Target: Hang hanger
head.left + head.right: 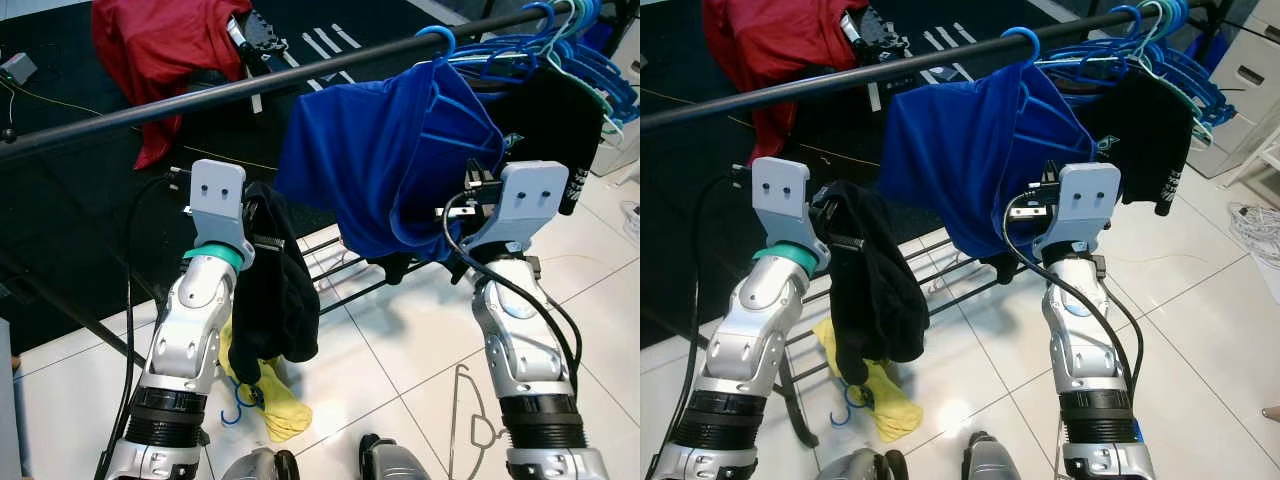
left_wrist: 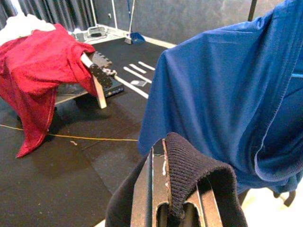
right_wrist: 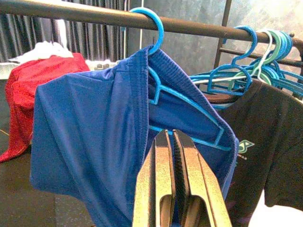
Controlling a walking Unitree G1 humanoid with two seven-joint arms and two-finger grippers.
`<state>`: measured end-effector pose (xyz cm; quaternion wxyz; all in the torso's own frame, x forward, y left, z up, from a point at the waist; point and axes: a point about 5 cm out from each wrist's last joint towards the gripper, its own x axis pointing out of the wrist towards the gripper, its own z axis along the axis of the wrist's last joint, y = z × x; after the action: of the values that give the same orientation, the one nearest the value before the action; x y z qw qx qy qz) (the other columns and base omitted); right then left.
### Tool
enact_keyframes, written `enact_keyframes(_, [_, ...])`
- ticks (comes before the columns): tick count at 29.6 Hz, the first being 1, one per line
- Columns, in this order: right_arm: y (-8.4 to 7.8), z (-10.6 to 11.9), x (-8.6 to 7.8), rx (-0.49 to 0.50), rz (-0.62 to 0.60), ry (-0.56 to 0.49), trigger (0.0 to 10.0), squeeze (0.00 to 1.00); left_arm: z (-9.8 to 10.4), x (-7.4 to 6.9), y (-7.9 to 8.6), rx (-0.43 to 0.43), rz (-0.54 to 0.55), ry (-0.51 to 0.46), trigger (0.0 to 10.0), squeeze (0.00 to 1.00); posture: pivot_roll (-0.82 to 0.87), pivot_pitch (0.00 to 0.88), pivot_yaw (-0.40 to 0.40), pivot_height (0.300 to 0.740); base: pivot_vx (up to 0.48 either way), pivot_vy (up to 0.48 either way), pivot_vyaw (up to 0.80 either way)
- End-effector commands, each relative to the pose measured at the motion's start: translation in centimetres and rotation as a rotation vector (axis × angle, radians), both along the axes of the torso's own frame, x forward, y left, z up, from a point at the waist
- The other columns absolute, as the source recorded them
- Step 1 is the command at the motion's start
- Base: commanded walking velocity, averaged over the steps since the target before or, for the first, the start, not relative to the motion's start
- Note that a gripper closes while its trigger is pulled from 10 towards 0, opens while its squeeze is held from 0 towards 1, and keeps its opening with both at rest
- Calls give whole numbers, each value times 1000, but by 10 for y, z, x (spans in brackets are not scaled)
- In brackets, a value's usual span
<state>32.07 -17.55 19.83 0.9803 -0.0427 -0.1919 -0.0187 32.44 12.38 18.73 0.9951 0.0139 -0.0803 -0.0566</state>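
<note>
A blue hanger (image 3: 154, 28) carrying a blue shirt (image 1: 390, 150) hangs by its hook on the black rail (image 1: 200, 98). My right gripper (image 3: 173, 135) is shut with nothing in it, held just in front of the shirt below the hanger's shoulder. My left gripper (image 2: 164, 144) is raised to the left of the blue shirt, below the rail. It is shut on a black garment (image 1: 275, 300), whose ribbed edge lies over the fingers while the rest dangles down.
Several blue hangers (image 1: 575, 45) and a black T-shirt (image 1: 555, 120) crowd the rail's right end. A red cloth (image 1: 165, 50) drapes a stand behind. On the tiles lie a yellow cloth (image 1: 278, 405) and a wire hanger (image 1: 470, 425). The rack's lower bars (image 1: 340, 270) run underneath.
</note>
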Motion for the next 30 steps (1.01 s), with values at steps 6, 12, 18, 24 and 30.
enact_keyframes(6, [-2,2,-1,-6,-3,-12,10000,0,6,-1,-1,2,2,-44,10000,0,-113,24,64,740,-45,0,0])
enact_keyframes(12, [-2,1,-1,-3,-4,-10,10000,0,7,-2,-1,3,-3,-48,10000,0,-110,27,65,740,-309,0,0])
enact_keyframes(18, [-3,1,0,0,-8,-10,10000,0,7,-2,-1,4,-2,-50,10000,0,-110,29,67,740,-354,0,0])
enact_keyframes(24, [-2,0,0,1,-9,-10,10000,0,7,-1,-1,5,-2,-49,10000,0,-110,31,67,740,-363,0,0])
enact_keyframes(30, [-2,0,0,2,-9,-9,10000,0,6,-1,-1,5,-2,-47,10000,0,-110,31,68,740,-371,0,0])
